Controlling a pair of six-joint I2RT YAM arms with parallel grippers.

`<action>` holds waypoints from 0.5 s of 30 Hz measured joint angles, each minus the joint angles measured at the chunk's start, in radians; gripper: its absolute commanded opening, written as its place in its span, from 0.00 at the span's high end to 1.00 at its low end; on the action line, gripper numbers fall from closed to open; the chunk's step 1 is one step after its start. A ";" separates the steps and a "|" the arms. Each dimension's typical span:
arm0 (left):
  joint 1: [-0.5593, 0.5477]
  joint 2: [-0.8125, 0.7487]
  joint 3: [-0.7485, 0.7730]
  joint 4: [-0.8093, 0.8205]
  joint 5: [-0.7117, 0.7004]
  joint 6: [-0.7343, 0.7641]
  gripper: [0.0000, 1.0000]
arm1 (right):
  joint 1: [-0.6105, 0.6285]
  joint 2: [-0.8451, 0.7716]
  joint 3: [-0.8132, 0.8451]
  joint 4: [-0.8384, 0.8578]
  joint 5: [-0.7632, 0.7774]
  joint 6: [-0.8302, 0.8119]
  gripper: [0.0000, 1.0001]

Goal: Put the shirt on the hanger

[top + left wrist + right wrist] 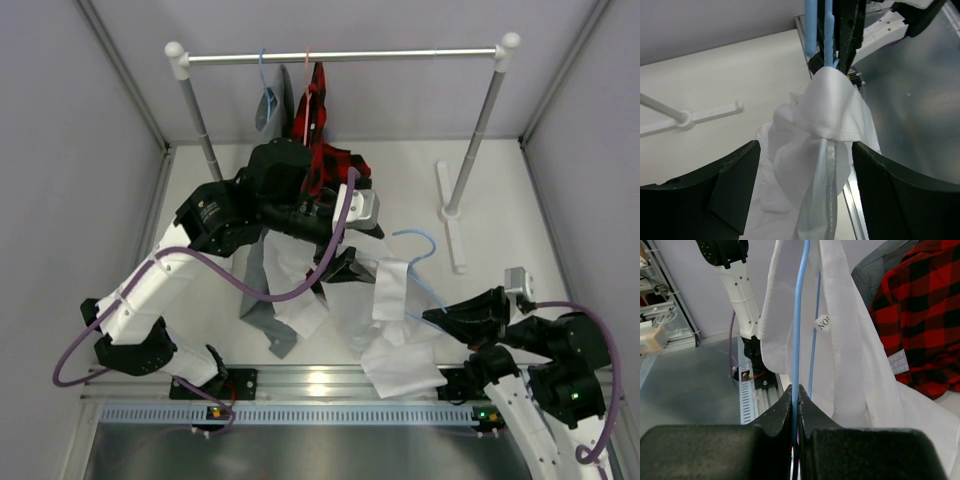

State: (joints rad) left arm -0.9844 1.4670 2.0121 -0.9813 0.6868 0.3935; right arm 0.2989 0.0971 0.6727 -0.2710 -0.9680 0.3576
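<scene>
Both fingers (775, 412) of the right gripper (796, 392) pinch the light blue hanger (425, 285). Its long axis runs from them toward the left gripper (806, 150), hook toward the far rack (340, 56). The shirt (832, 107) drapes its far end, between the left gripper's spread fingers.

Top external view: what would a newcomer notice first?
The white shirt spilling across mid-table stands out first, bunched over the light blue hanger. The right gripper is pinched shut on that hanger's wire, while the left gripper has its jaws wide on either side of the hanging fabric. At the back, a red-and-black plaid shirt hangs from the rail.
</scene>
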 measured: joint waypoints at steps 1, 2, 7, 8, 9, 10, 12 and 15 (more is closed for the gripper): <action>0.000 0.000 -0.009 -0.003 0.041 -0.002 0.24 | 0.000 0.008 0.003 -0.008 -0.009 -0.009 1.00; 0.000 0.000 -0.011 -0.006 0.056 -0.002 0.25 | 0.000 0.016 0.006 -0.011 -0.018 -0.017 1.00; 0.000 0.005 -0.026 -0.010 0.166 -0.033 0.33 | 0.000 0.074 0.065 -0.058 -0.067 -0.074 1.00; 0.000 0.008 -0.029 -0.009 0.181 -0.040 0.40 | 0.000 0.087 0.078 -0.063 -0.074 -0.087 1.00; 0.000 0.010 -0.036 -0.008 0.193 -0.047 0.49 | 0.000 0.098 0.089 -0.070 -0.079 -0.097 1.00; 0.000 0.011 -0.046 -0.009 0.201 -0.051 0.61 | 0.000 0.107 0.096 -0.078 -0.082 -0.105 1.00; 0.000 0.011 -0.066 -0.010 0.207 -0.054 0.74 | 0.000 0.121 0.101 -0.095 -0.088 -0.116 1.00; 0.001 0.010 -0.098 -0.011 0.204 -0.051 1.00 | 0.000 0.135 0.101 -0.119 -0.094 -0.132 1.00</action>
State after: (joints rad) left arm -0.9836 1.4773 1.9137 -0.9920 0.8913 0.3424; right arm 0.2989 0.2321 0.7738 -0.3897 -1.0618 0.2253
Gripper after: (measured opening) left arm 0.097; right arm 0.003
